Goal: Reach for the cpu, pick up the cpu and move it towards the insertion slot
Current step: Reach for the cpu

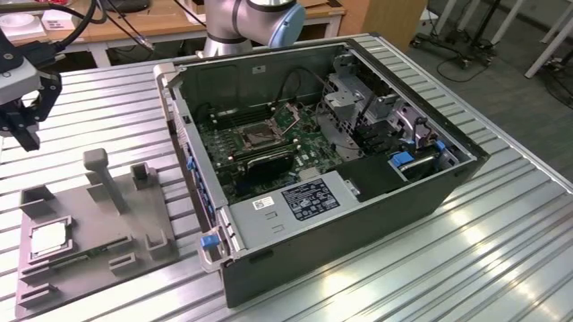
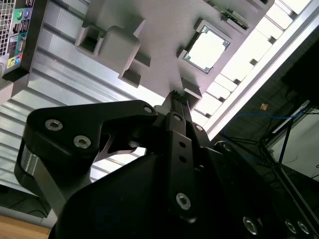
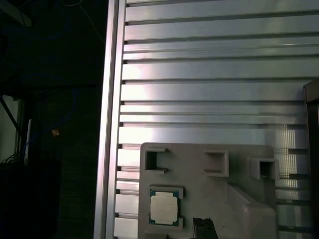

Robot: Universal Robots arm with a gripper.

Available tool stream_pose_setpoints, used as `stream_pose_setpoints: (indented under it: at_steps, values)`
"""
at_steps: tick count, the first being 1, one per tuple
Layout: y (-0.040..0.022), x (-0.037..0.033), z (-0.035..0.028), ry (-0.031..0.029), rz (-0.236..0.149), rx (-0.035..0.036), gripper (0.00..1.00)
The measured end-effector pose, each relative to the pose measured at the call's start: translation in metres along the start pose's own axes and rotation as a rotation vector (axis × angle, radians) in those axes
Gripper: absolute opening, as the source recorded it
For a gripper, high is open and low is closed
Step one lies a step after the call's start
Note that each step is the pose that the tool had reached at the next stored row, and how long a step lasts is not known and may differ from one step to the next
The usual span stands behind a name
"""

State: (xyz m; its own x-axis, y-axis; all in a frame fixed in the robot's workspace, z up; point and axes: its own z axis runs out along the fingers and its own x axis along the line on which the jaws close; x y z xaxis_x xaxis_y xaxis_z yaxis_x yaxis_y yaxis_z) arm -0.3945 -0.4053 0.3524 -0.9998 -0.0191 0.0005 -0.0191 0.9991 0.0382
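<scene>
Exterior view: your gripper (image 1: pixel 27 137) hangs fingers-down over the ribbed aluminium table (image 1: pixel 501 235) at the exterior view's left. It is well apart from the cpu (image 1: pixel 49 238), which lies flat in the matte grey plastic fixture (image 1: pixel 85 221). The silver-framed insertion slot (image 1: pixel 259 137) sits on green board inside the open black case (image 1: pixel 358 221).

Second wrist view: the angular black fingertips (image 2: pixel 177 97) meet, holding nothing. The cpu (image 2: pixel 207 47) glares white beyond them.

First wrist view: the cpu (image 3: pixel 163 207) is a silvery square with a dark rim, near the gripper (image 3: pixel 204 230).

Shiny metal cpu (image 3: pixel 163 208), matt plastic tray (image 3: pixel 199 186), glossy ribbed metal table (image 3: pixel 209 74)
</scene>
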Motion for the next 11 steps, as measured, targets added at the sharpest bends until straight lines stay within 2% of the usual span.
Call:
stream_pose_setpoints:
  at_steps: [11]
  values:
    - [0.0001,0.0039,0.0,0.0,0.0,0.0,0.11]
